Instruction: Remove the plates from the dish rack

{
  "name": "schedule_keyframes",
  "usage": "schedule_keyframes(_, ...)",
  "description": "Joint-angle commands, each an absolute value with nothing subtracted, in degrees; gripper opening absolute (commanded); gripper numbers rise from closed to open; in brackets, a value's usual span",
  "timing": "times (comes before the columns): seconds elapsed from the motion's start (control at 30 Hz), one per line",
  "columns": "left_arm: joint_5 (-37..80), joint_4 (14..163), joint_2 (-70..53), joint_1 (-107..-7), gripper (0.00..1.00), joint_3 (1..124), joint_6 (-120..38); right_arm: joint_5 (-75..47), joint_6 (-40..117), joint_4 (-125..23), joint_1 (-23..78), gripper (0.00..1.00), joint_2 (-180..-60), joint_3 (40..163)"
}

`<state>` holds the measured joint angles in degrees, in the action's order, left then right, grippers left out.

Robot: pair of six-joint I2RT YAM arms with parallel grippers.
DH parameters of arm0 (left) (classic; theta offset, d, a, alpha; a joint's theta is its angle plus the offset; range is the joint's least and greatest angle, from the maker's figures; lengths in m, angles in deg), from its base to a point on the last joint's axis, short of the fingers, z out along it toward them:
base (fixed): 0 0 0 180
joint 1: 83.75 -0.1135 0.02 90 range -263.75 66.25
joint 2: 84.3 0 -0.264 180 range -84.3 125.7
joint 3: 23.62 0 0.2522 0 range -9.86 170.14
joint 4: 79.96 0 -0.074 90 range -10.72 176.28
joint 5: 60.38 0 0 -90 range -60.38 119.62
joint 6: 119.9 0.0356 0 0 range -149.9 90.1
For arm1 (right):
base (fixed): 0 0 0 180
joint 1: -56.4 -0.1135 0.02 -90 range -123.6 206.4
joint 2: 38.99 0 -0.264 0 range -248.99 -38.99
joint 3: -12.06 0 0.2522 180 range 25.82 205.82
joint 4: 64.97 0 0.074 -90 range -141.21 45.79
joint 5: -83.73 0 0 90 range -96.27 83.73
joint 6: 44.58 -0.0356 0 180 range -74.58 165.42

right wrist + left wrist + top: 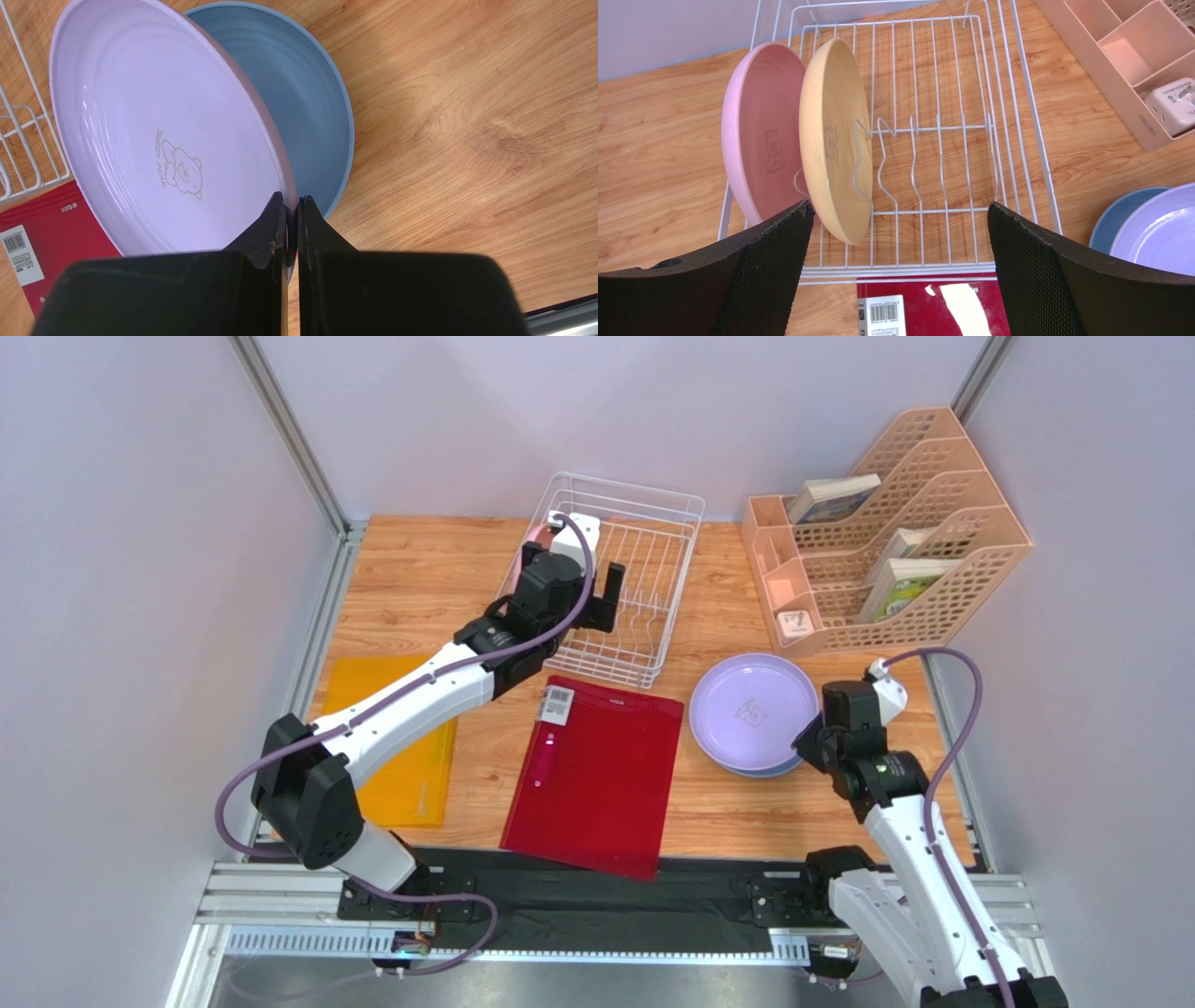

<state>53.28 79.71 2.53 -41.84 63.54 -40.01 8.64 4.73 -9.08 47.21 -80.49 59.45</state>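
Note:
The white wire dish rack (pixel 648 567) stands at the back middle of the table. In the left wrist view the pink plate (pixel 760 150) and the tan-yellow plate (pixel 836 136) stand upright in the left slots of the rack (pixel 948 140). My left gripper (pixel 896 269) is open and empty, high above the rack. The lilac plate (pixel 753 711) lies tilted over the light blue plate (pixel 312 112), right of the rack. My right gripper (pixel 289 210) is shut on the lilac plate's (pixel 161 126) near rim (pixel 814 742).
A red folder (pixel 596 770) lies in front of the rack and an orange folder (pixel 393 742) under the left arm. A peach lattice file organizer (pixel 898 525) with small items stands at the back right. Grey walls enclose the table on both sides.

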Motion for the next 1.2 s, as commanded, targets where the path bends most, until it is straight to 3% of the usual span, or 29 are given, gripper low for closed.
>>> schedule_keyframes(0.0,53.3,81.8,0.7,-42.0,0.98,64.1,-40.3,9.7,4.4,-12.8,47.3,0.0,-80.2,61.2)
schedule_keyframes(1.17,52.3,82.5,0.8,-42.2,0.98,64.0,-40.5,10.1,3.8,-13.4,47.3,0.0,-82.1,61.3)
